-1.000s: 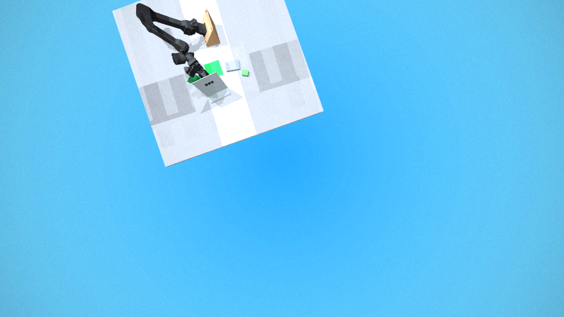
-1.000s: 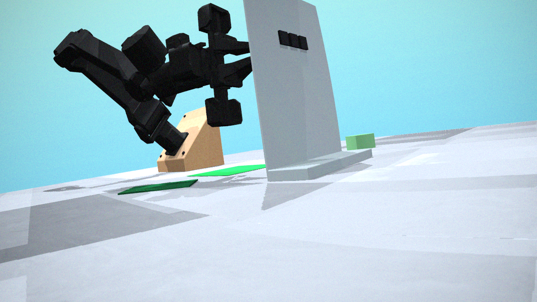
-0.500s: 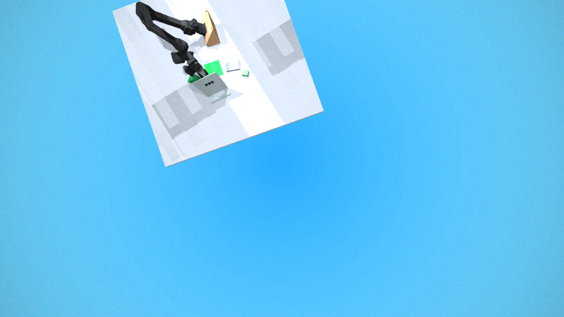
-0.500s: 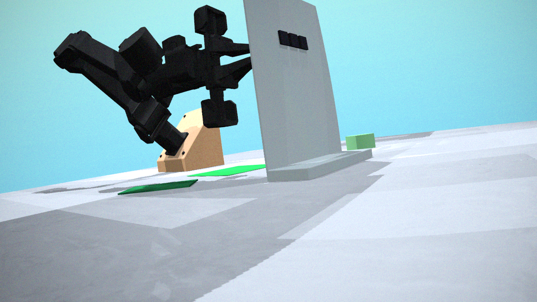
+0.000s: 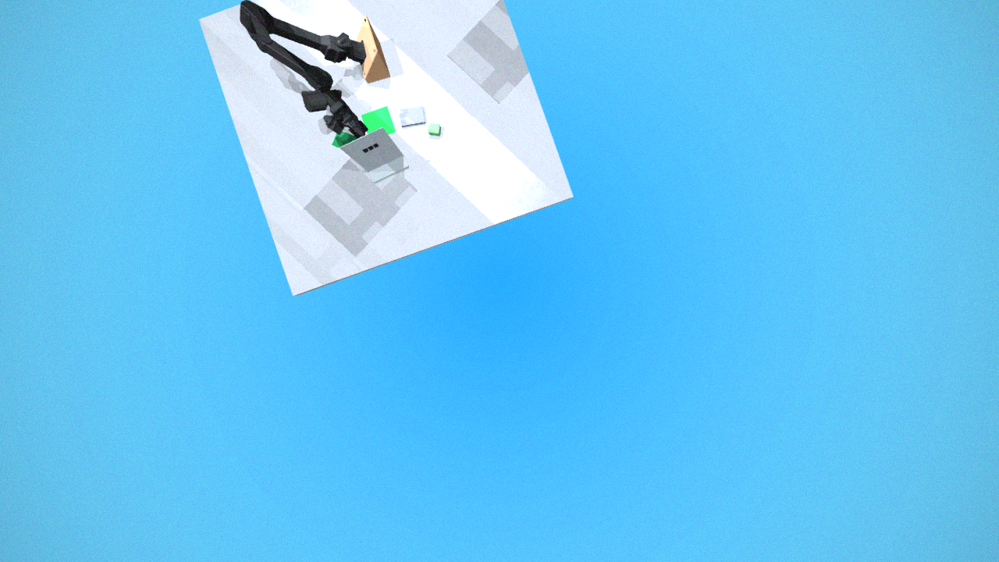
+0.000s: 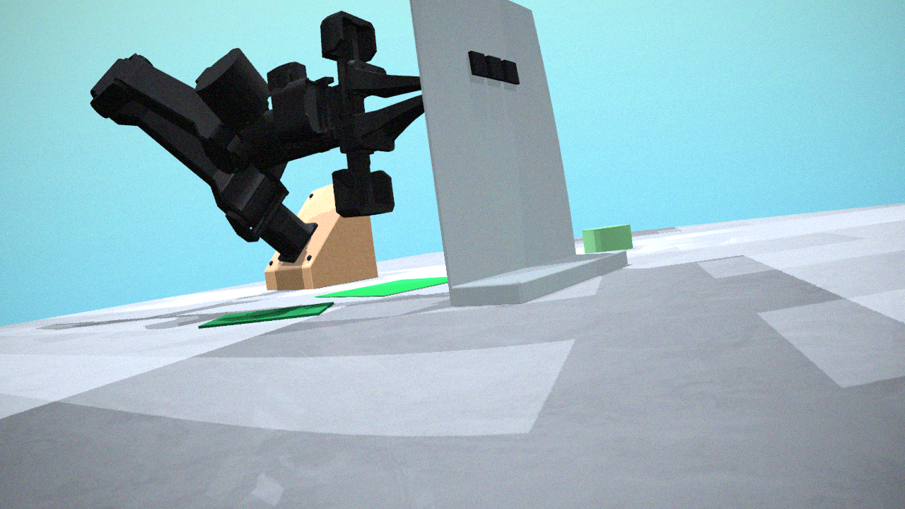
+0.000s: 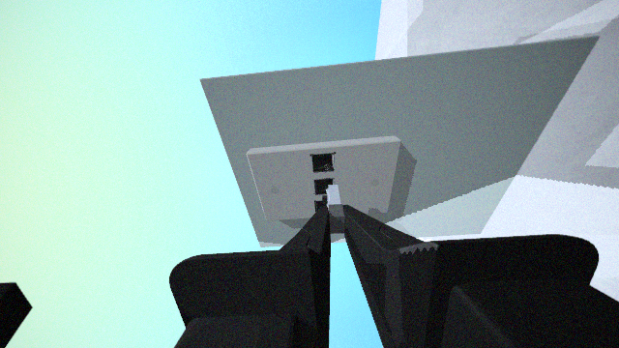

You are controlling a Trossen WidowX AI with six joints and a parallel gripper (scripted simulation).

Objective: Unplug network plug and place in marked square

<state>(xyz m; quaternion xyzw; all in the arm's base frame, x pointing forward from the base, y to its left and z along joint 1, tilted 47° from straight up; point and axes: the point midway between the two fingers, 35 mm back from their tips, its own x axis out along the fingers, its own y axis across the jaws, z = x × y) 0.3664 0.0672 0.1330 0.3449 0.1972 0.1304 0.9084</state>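
Observation:
The grey upright panel (image 5: 377, 154) (image 6: 500, 177) (image 7: 435, 106) stands on its base on the table. In the wrist view its raised socket plate (image 7: 285, 179) faces me, with a column of dark openings. My gripper (image 5: 358, 129) (image 6: 419, 92) (image 7: 334, 212) is right at the panel and shut on the small pale plug (image 7: 333, 194). The plug's end shows just past my fingertips, at the plate's lower openings. I cannot tell how deep it sits. A bright green square (image 5: 379, 120) (image 6: 386, 286) and a darker green one (image 5: 340, 140) (image 6: 265, 314) lie flat on the table beside the panel.
The arm rises from a tan wedge mount (image 5: 375, 59) (image 6: 335, 249) behind the green squares. A small light green block (image 5: 434, 129) (image 6: 607, 237) and a pale grey tile (image 5: 413, 115) lie past the panel. Three dark squares (image 6: 493, 66) show on the panel's far face.

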